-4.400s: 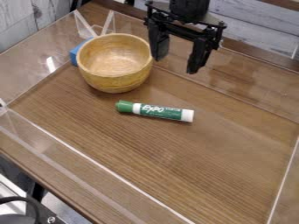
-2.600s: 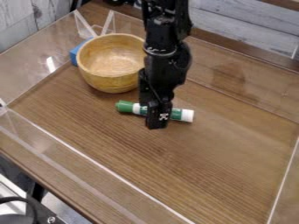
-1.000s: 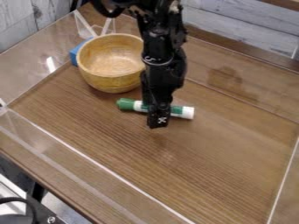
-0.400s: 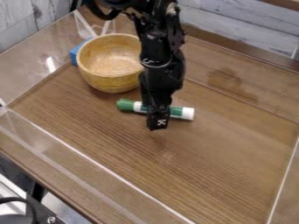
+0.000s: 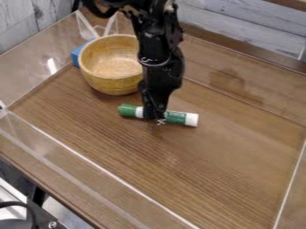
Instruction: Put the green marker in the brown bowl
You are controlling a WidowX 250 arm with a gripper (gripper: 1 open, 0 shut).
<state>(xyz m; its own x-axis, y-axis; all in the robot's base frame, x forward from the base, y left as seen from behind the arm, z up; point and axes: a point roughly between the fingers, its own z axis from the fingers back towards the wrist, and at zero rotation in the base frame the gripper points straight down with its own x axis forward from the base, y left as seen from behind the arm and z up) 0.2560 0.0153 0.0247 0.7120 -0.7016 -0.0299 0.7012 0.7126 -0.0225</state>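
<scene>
The green marker (image 5: 180,116) lies flat on the wooden table, white label up, a little right of centre. My gripper (image 5: 156,114) comes down from above onto the marker's middle. Its dark fingers are pinched together on the marker, which still rests on the table. The brown bowl (image 5: 114,84) stands upright to the back left of the marker, about a hand's width from it, with nothing inside. The arm reaches in from the top of the view, passing just right of the bowl.
A small blue object (image 5: 75,55) sits behind the bowl on its left. Clear plastic walls (image 5: 36,134) ring the wooden surface. A pale plank wall runs along the back right.
The gripper's fingers, standing wide astride the marker a second ago, have drawn together on it. The marker has shifted slightly toward the front; the bowl has not moved.
</scene>
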